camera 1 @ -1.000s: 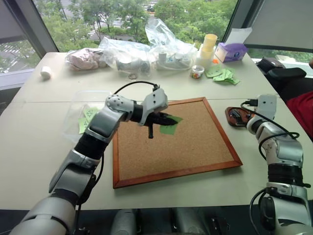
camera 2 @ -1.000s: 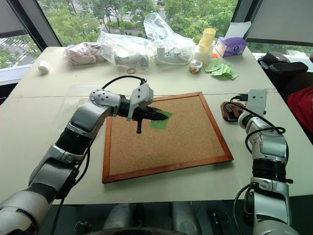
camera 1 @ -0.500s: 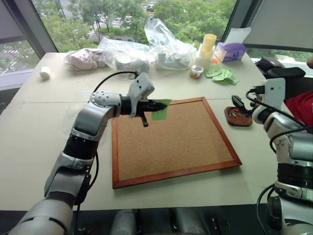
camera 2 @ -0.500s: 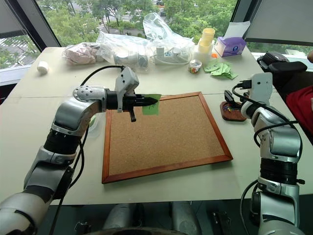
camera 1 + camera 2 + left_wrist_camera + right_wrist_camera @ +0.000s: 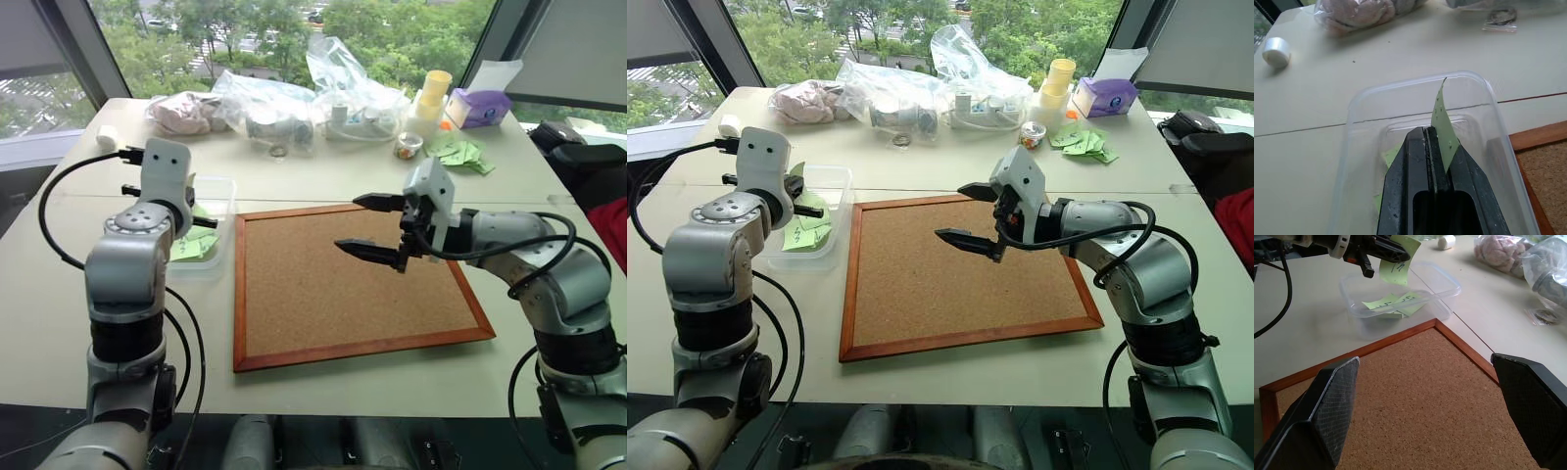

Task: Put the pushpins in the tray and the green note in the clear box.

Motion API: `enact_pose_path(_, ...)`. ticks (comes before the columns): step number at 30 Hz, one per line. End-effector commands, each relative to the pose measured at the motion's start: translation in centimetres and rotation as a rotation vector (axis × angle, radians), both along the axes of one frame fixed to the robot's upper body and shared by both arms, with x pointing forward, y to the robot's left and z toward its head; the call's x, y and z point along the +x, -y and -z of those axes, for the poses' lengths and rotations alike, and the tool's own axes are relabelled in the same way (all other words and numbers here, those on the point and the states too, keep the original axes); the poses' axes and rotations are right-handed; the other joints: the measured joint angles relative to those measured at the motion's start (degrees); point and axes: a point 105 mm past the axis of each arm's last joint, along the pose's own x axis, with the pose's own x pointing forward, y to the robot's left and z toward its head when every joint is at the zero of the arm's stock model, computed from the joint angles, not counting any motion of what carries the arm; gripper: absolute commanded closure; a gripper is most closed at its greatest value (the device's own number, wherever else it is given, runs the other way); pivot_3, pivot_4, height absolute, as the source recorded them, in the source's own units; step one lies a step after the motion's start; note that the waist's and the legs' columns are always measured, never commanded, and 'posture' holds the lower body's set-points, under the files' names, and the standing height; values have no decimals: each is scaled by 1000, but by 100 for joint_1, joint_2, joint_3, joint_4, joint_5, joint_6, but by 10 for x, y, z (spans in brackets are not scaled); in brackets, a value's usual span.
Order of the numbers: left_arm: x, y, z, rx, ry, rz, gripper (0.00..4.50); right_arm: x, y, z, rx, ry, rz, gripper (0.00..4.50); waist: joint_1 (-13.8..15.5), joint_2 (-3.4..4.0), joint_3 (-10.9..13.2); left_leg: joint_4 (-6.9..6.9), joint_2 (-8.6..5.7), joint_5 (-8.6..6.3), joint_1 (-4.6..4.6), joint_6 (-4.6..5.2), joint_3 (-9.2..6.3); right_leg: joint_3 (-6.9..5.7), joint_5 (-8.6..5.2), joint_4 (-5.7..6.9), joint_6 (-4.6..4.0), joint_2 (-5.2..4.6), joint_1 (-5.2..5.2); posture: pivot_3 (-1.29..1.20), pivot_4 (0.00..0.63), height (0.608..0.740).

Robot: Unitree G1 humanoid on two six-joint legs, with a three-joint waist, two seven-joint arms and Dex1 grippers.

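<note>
On the beige table [image 5: 323,392] I see my left gripper [image 5: 1432,147] pinching the green note [image 5: 1442,127] above the clear box [image 5: 1444,289] (other slips inside); my right gripper [image 5: 377,227] gapes empty over the corkboard [image 5: 313,304].

A wood-framed corkboard [image 5: 353,279] lies bare on the pale table [image 5: 294,387]. Along the far edge sit clear plastic bags [image 5: 294,103], stacked yellow cups [image 5: 431,96], a purple tissue box [image 5: 482,106], loose green slips [image 5: 458,153] and a white roll [image 5: 106,135]
</note>
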Motion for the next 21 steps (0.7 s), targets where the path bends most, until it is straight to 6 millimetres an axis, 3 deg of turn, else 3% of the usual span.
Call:
enact_pose_path(1,-10,-23,7,-20,-31,-75,4500,-4,-4,-7,-15,33,-51,47,-32,0,0,-2,1,0,2,0,1,0,0,0,0,1,0,0,150,738)
enact_pose_path(2,-10,-24,13,-27,-54,-68,4500,-2,-4,-3,-21,27,-46,47,-53,0,0,-3,5,1,3,-1,3,0,0,0,0,3,-2,0,150,738)
enact_pose_path(5,-9,-29,23,-41,-82,-62,3453,-1,-2,1,-12,17,-18,0,-38,-1,0,-6,8,4,7,-7,3,-1,0,3,-1,6,-2,0,150,738)
enact_pose_path(11,-6,-32,17,-27,-45,-94,293,0,4,2,-4,21,32,0,-3,-9,2,-5,2,3,3,-6,3,-2,0,0,-1,-3,-2,0,150,738)
enact_pose_path(12,-3,-31,13,-32,-28,-93,38,1,5,1,-2,25,43,0,-6,-9,2,-5,2,3,3,-6,4,-2,0,0,-1,-3,-2,0,150,738)
enact_pose_path(17,3,-29,-3,-43,37,-66,38,4,11,-2,6,32,78,0,-18,-9,3,-5,3,3,4,-6,4,-2,0,0,-1,0,-2,0,150,738)
enact_pose_path(21,5,-20,-28,-81,126,47,38,8,22,-11,62,31,141,0,-24,-9,3,-6,4,3,4,-6,4,-2,0,1,-1,0,-2,0,150,738)
